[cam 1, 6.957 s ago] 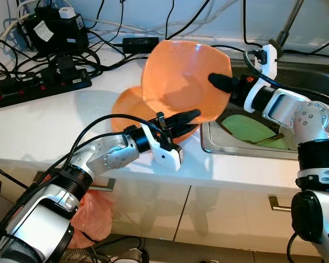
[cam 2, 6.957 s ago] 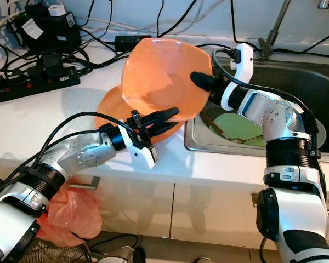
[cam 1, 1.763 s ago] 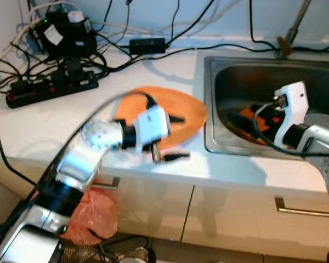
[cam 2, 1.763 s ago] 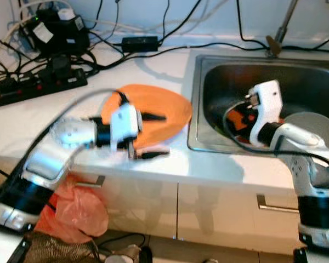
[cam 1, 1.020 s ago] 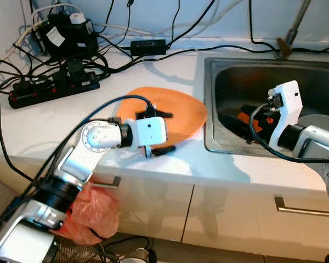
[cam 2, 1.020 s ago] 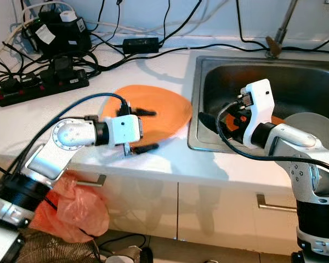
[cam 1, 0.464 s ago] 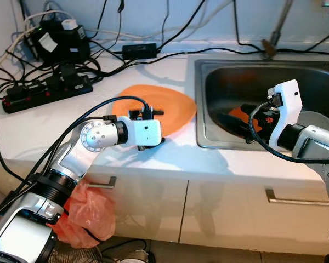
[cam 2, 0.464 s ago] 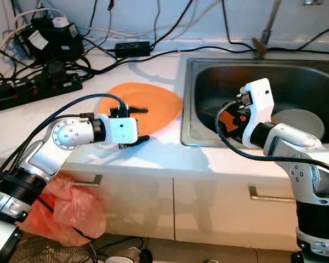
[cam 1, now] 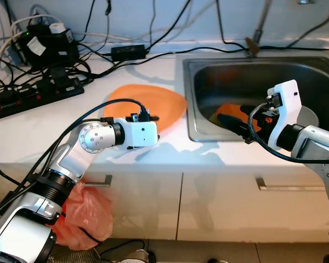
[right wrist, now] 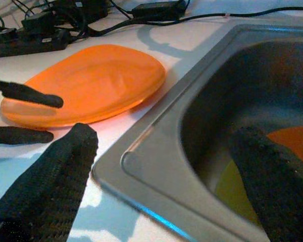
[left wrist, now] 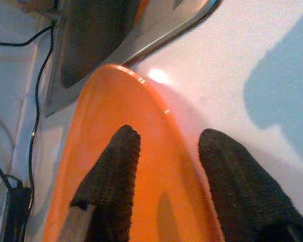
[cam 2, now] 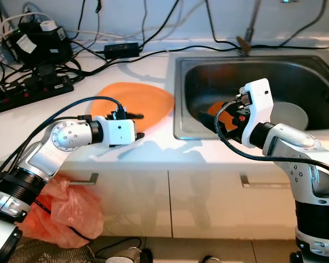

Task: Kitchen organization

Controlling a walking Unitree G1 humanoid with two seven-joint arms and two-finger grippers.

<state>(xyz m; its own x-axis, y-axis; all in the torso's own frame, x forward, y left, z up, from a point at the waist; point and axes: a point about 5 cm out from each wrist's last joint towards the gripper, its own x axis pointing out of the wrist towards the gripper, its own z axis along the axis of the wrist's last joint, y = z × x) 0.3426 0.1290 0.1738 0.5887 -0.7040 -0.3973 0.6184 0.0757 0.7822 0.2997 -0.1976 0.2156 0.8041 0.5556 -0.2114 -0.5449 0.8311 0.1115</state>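
Observation:
An orange plate (cam 1: 145, 103) lies flat on the white counter (cam 1: 55, 126), just left of the steel sink (cam 1: 191, 118). My left gripper (cam 2: 138, 125) is low and open at the plate's near edge; the left wrist view has its fingers (left wrist: 113, 186) spread on either side of the orange plate's rim. My right gripper (cam 1: 234, 127) is open at the sink's front left, empty, its fingers (right wrist: 55, 186) set wide. In the sink lie an orange dish (cam 1: 229, 111), a green plate (right wrist: 232, 189) and a pale grey bowl (cam 1: 308, 118).
A black power strip (cam 1: 35, 97), adapters (cam 1: 44, 46) and tangled cables crowd the back left of the counter. The faucet (cam 1: 257, 30) rises behind the sink. Below the counter are drawer handles (cam 1: 288, 185) and an orange plastic bag (cam 1: 88, 213).
The camera has shifted, so the scene sits further left in view. The orange dish my right gripper held above the counter now lies in the sink. Both grippers stay open.

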